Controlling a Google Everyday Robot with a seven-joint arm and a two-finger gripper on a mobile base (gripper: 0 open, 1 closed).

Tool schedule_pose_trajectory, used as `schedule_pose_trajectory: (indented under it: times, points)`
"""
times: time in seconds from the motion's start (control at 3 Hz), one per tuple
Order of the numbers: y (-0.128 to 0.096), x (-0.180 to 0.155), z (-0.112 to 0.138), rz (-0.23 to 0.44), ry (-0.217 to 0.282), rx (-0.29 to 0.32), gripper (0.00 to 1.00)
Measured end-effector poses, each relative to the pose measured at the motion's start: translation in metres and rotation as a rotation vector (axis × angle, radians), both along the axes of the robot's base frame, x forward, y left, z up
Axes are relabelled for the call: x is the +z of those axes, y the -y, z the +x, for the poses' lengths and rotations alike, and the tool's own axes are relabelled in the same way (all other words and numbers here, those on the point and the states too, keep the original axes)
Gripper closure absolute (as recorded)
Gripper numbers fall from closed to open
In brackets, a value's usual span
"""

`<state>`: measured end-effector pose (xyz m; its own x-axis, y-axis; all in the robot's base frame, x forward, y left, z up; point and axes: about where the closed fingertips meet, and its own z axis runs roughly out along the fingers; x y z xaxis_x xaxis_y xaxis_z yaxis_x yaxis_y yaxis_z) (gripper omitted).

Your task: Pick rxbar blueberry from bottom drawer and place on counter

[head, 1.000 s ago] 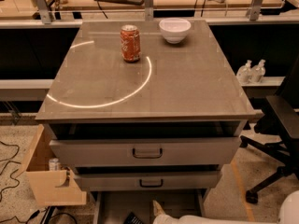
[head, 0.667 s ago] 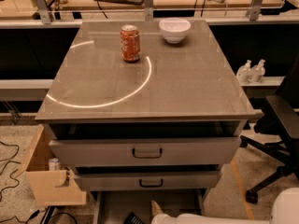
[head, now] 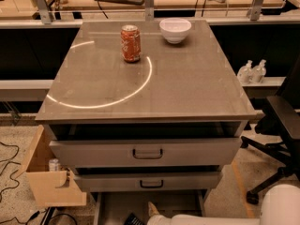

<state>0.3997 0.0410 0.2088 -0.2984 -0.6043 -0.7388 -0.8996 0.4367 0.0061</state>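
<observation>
1. Grey-brown counter (head: 187,93) is carrying a soda can (head: 131,43) at 11 o'clock and a white bowl (head: 175,29) at 12 o'clock, both sitting as before.
2. Bottom drawer (head: 180,203) is standing open at 6 o'clock, with the dark rxbar blueberry (head: 133,218) lying on its floor.
3. Gripper (head: 152,208) is reaching into the drawer at the bar's 3 o'clock, edging lower than it was a second ago. It is open and holding nothing.
4. White arm (head: 211,218) is showing more along the lower edge than before.

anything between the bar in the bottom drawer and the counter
The hand is in the bottom drawer. Two drawer fronts jut out above it; on the counter, a soda can and bowl stand far back.
</observation>
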Motion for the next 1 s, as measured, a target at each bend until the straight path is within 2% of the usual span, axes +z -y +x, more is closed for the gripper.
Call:
schedule_pose_trajectory:
  times: [0.67,1.0]
  points:
    - [-0.024,-0.027,0.005,0.000,-0.014,-0.030,0.00]
    - [-0.026,-0.062,0.010,0.006,-0.034,-0.068,0.00]
